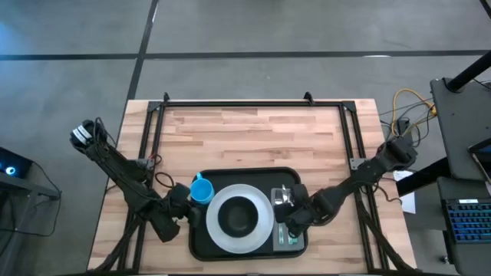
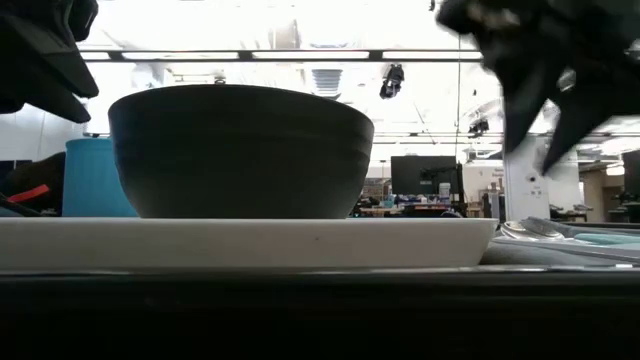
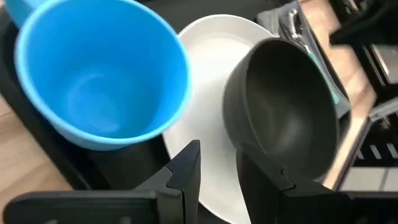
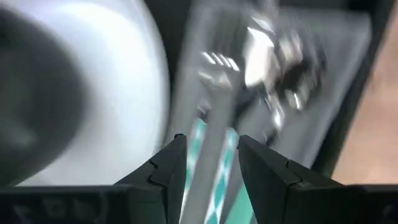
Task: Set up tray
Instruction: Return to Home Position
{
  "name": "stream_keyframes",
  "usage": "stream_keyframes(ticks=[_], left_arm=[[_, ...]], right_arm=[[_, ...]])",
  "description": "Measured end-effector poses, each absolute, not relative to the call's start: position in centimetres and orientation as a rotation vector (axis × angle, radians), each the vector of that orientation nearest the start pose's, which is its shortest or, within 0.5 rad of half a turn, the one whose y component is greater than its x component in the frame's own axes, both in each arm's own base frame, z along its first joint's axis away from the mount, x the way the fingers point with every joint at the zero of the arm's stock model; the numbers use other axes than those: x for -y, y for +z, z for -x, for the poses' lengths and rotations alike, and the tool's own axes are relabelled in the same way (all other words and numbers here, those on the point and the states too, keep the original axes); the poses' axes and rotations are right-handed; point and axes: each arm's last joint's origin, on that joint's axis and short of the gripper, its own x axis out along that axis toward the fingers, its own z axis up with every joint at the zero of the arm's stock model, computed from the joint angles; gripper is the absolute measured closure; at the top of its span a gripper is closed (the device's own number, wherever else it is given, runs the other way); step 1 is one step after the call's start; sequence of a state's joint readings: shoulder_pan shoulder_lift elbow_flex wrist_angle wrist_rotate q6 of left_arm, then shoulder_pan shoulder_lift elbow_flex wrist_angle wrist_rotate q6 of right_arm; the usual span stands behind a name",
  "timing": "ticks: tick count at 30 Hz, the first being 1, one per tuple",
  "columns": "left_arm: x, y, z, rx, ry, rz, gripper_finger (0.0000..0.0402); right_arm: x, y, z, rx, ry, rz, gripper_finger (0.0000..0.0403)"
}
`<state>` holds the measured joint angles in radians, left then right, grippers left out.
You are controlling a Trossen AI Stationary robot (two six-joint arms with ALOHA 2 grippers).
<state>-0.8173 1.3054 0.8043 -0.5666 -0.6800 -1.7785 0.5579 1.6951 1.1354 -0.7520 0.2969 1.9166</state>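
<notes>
The black tray (image 1: 238, 175) is seen at the bench's (image 1: 253, 130) 6 o'clock. On it are set a white plate (image 1: 265, 231) with a dark bowl (image 1: 239, 217) at centre, a blue cup (image 1: 202, 190) at 10 o'clock, and cutlery (image 1: 282, 193) on a napkin (image 1: 290, 239) at 3 o'clock. The left hand (image 3: 216, 149), at the tray's 9 o'clock, and the right hand (image 4: 210, 138), over the napkin, are both held part open and empty.

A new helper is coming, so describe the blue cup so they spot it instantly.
Find the black tray on the wooden table. In its corner on the left arm's side, beside the white plate with the dark bowl, stands the cup. Nothing else there is bright blue.
</notes>
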Motion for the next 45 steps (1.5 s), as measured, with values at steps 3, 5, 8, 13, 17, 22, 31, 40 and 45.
stream_keyframes(ticks=[3,5,8,13,17,22,31,40,45], left_arm=[[16.3,22.1,-17.7,-0.608,0.461,0.936,0.0317],[16.2,22.9,-17.5,-0.624,0.417,0.92,0.0317],[15.9,24.6,-17.2,-0.612,0.354,0.904,0.0317],[14.4,26.3,-16.1,-0.588,0.303,0.862,0.0317],[14.0,27.6,-15.5,-0.547,0.25,0.93,0.0317],[14.9,29.5,-16.1,-0.446,0.032,0.797,0.0317],[15.8,31.6,-17.4,-0.055,-0.358,0.551,0.0317],[13.6,29.4,-16.3,0.102,-0.47,0.535,0.0317],[10.9,29.1,-14.6,0.174,-0.439,0.54,0.0317]], right_arm=[[-15.4,22.1,-27.6,-0.908,-0.78,-0.955,0.0275],[-14.7,24.1,-27.6,-0.937,-0.715,-0.847,0.0278],[-13.2,26.9,-27.2,-0.974,-0.681,-0.747,0.0282],[-11.8,31.9,-26.4,-0.871,-0.608,-0.744,0.0288],[-11.9,35.2,-26.4,-0.76,-0.409,-0.662,0.0289],[-12.8,38.0,-27.6,-0.52,-0.03,-0.635,0.0284],[-13.6,34.1,-29.6,-0.147,0.252,-0.677,0.0294],[-10.6,29.9,-25.5,0.044,0.333,-0.666,0.0305],[-7.9,29.5,-20.6,0.069,0.254,-0.612,0.0312]])
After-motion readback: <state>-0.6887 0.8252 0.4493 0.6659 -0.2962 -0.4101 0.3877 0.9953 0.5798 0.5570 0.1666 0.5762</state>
